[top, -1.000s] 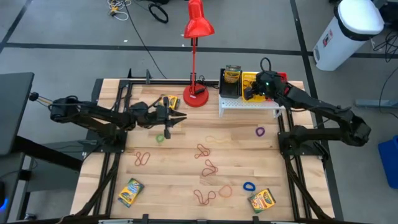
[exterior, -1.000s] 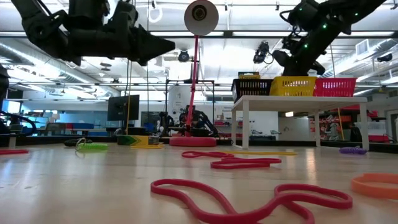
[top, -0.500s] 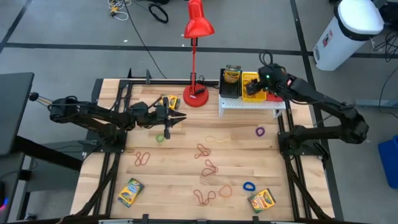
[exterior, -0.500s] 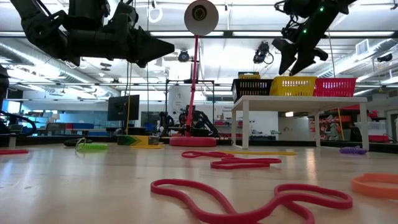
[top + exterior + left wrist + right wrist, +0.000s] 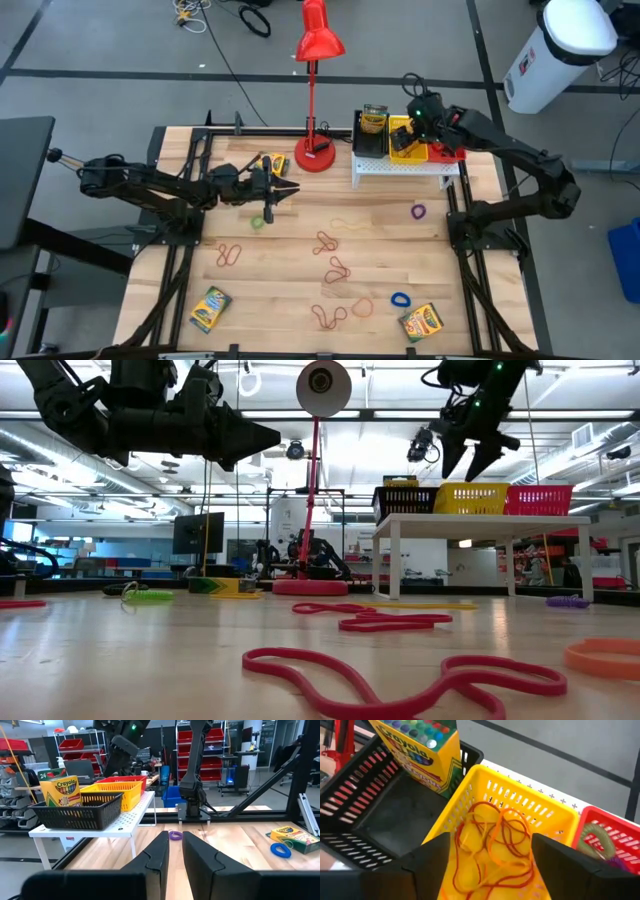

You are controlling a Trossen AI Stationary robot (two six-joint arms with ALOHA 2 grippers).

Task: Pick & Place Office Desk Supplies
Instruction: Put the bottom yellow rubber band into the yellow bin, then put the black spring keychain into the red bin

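A: Which step is this?

B: The drop-off, by my reading. The right gripper (image 5: 418, 108) hangs over the yellow bin (image 5: 520, 805) on the white shelf (image 5: 400, 166), fingers spread wide and empty — a tangle of red and tan bands (image 5: 495, 845) lies in that bin right under it.

A: And the other arm?

B: The left gripper (image 5: 285, 188) hovers over the surface (image 5: 380, 240) near the lamp base (image 5: 318, 156), fingers close together with a narrow gap, nothing held. A green band (image 5: 258, 220) lies just beside it.

A: What is left?

B: Plenty — red loops (image 5: 332, 268) mid-surface, a purple band (image 5: 417, 211), a blue one (image 5: 400, 299), two crayon boxes (image 5: 210, 308) at the near edge. One box (image 5: 422, 745) already stands in the black bin (image 5: 365, 805).

A: Next move?

B: Probably lifting the right arm clear of the bins, then reaching down for the purple band, which is nearest.
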